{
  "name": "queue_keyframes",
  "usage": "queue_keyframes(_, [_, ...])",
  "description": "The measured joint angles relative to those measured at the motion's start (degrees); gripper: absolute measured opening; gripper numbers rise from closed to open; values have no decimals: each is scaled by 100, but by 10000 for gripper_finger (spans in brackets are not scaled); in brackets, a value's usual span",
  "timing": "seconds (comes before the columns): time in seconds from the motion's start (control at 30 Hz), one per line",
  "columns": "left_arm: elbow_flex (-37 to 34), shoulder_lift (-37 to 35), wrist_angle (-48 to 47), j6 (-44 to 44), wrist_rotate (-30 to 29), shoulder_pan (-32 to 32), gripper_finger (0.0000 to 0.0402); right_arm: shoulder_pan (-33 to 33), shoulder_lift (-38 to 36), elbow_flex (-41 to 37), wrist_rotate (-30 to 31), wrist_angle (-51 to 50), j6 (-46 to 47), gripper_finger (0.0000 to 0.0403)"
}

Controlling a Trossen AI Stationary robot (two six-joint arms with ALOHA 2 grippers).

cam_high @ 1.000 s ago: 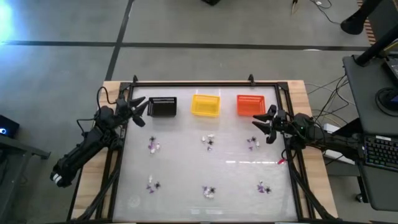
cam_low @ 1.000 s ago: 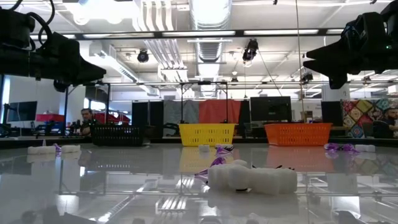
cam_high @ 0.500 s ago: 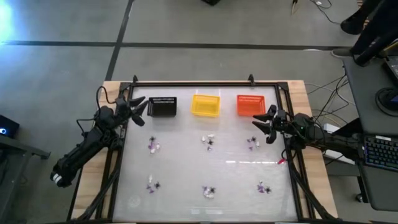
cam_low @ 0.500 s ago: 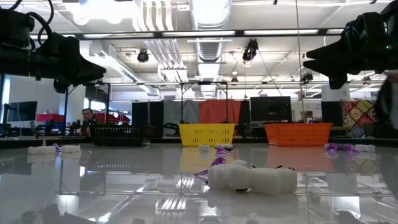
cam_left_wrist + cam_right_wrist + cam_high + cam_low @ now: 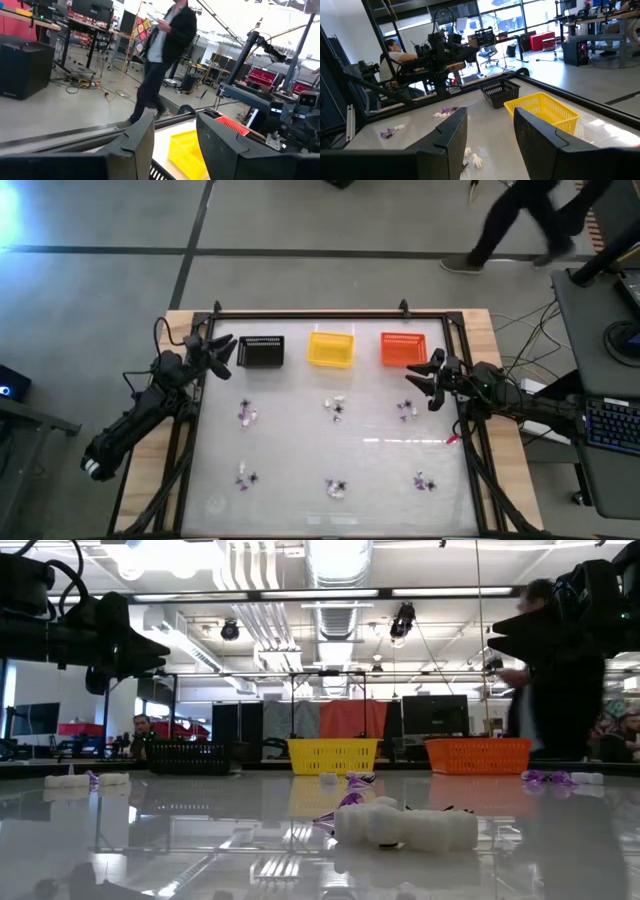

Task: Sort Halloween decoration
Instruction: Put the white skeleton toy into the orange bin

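The Halloween decoration lies in small purple, black and white clusters on the white table: one (image 5: pixel 247 415) at mid left, one (image 5: pixel 337 406) in the middle, one (image 5: pixel 405 410) at mid right, and others along the front (image 5: pixel 336 488). My left gripper (image 5: pixel 226 356) hangs open above the table's left edge, just left of the black basket (image 5: pixel 262 351). My right gripper (image 5: pixel 418 387) hangs open at the right edge, in front of the orange basket (image 5: pixel 403 349) and high above the table. Nothing is between either pair of fingers (image 5: pixel 140 145) (image 5: pixel 450 135).
A yellow basket (image 5: pixel 331 348) stands between the black and orange ones along the back. A black frame rail (image 5: pixel 330 313) borders the table. A person (image 5: pixel 520 220) walks across the floor behind the table. A desk with a keyboard (image 5: pixel 610 425) is at the right.
A person has walked into view behind the table, passing the back right corner. Both arms and all the trinkets stay where they were.
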Motion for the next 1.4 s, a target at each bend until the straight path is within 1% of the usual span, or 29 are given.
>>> queue_keyframes(0.13, [2,30,20,4,-111,0,130,0,0,0,2,0,-2,153])
queue_keyframes(0.4, [0,46,449,-52,-137,0,130,0,0,0,2,0,-2,153])
queue_keyframes(0.6, [0,114,492,-166,-144,0,130,0,0,0,2,0,-1,153])
queue_keyframes(0.7, [0,152,710,-197,-151,0,130,0,0,0,2,0,0,153])
queue_keyframes(0.83, [-1,196,1084,-258,-569,0,130,0,0,0,2,0,-1,153])
queue_keyframes(0.9, [13,199,1086,-262,-629,0,130,0,0,0,2,0,-1,153])
queue_keyframes(0.97, [74,223,955,-264,-517,0,130,0,0,0,2,-1,-1,153])
queue_keyframes(1.1, [292,297,985,-86,-59,0,130,0,0,0,2,0,-2,153])
queue_keyframes(1.2, [444,470,943,360,571,0,130,0,0,0,2,0,-2,153])
queue_keyframes(1.23, [498,546,943,365,712,-6,130,0,0,0,2,0,-1,153])
queue_keyframes(1.3, [610,700,928,368,823,0,130,0,0,0,2,0,-2,153])
queue_keyframes(1.4, [812,903,901,391,826,0,130,0,0,0,1,0,-2,153])
